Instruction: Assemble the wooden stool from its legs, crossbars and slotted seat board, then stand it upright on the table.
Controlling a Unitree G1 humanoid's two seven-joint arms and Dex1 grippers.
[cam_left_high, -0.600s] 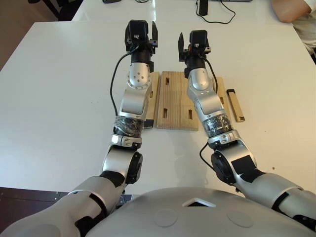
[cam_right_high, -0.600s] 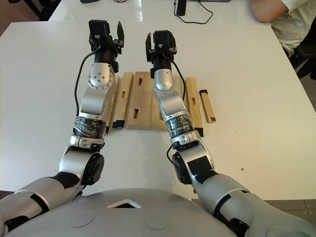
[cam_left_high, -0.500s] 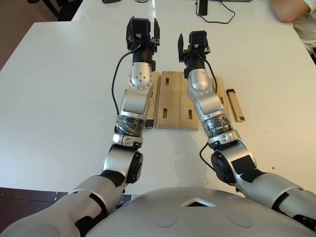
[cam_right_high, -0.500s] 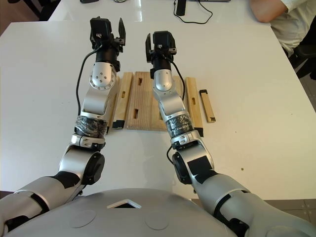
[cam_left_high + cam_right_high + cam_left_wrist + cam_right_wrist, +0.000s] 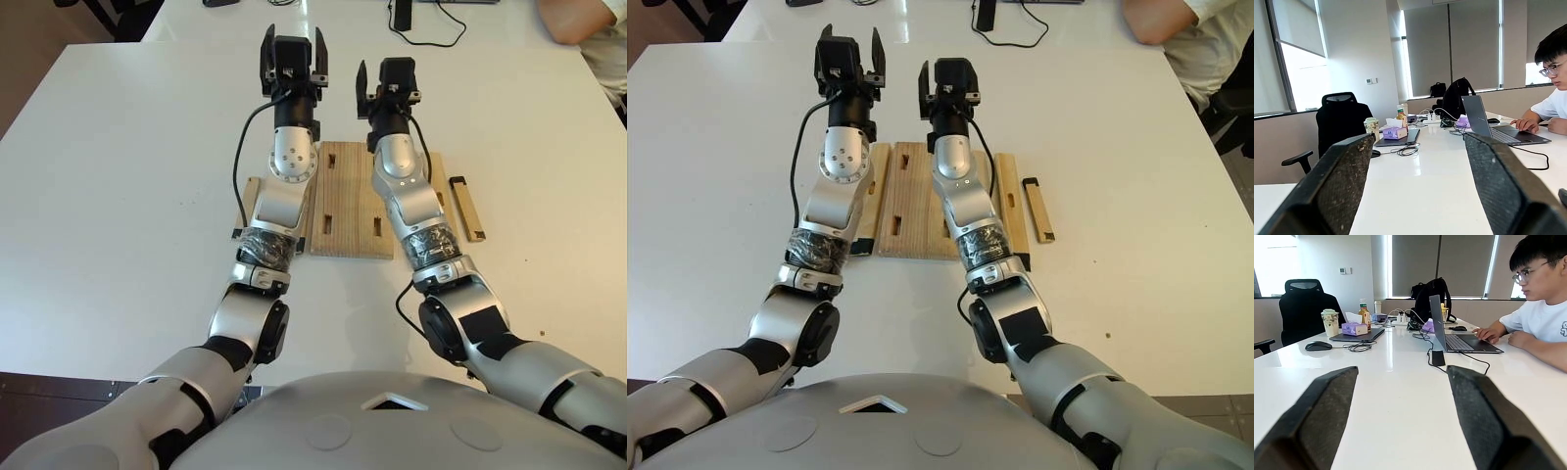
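Seat board: the slotted seat board (image 5: 349,196) is lying flat at the middle of the white table (image 5: 118,147), between the two forearms, with its short rectangular slots facing up
Left gripper: the left gripper (image 5: 294,42) is hovering over the table at about 11 o'clock from the seat board, past the board's far edge; its fingers (image 5: 1339,188) are standing wide apart and are gripping nothing
Right gripper: the right gripper (image 5: 1400,426) is hovering at about 12 o'clock from the board, just beside the left gripper; its fingers (image 5: 1320,423) are also spreading wide and are holding nothing
Left pieces: the inner left strip (image 5: 880,181) is lying lengthwise at 9 o'clock, just beside the board's edge; the outer left strip (image 5: 249,201) is lying farther out at 9 o'clock, and the left forearm is covering most of it
Right pieces: the slotted strip (image 5: 438,181) is lying lengthwise at 3 o'clock, just beside the board and partly under the right forearm; the black-tipped bar (image 5: 467,208) is lying farther out at 3 o'clock, apart from the strip
Stool state: every wooden part is lying flat and separate, none slotted into another
Background: an open laptop (image 5: 1449,335) is sitting at 12 o'clock, well beyond both grippers
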